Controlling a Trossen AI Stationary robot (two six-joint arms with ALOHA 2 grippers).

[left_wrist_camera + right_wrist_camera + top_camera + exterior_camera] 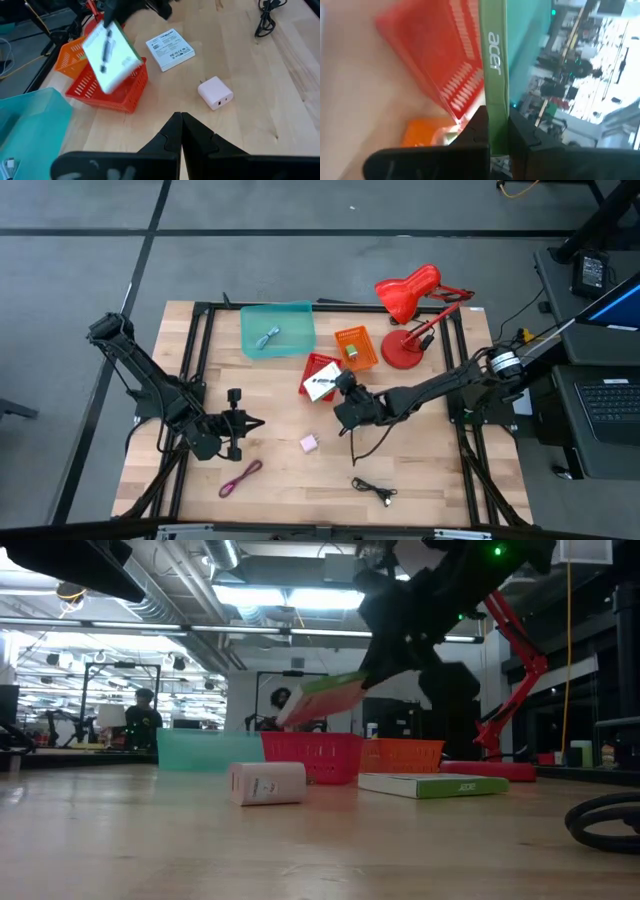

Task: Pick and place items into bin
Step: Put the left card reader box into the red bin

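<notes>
**Packet held over the red basket, high view**

While the bench [410, 480] is read from its near edge to its far edge, a black cable [374, 489] and a maroon cable [240, 477] are met first, close to that edge. A pink cube [309, 443] is seen just behind them, near the middle. The left gripper [250, 423] is held toward the left edge, its fingers pressed together on nothing. The right gripper [338, 384] is seen at mid-bench, its fingers pinching a white packet [321, 387] with a green edge, which is tilted above the red basket [322, 365]. A second white packet [170, 48] is shown lying flat beside that basket. An orange basket [356, 348] and a teal bin [278, 329] are placed nearer the far edge, a blue-grey cable [267, 337] lying in the bin. A red desk lamp [408, 305] is stood at the far right corner.
</notes>
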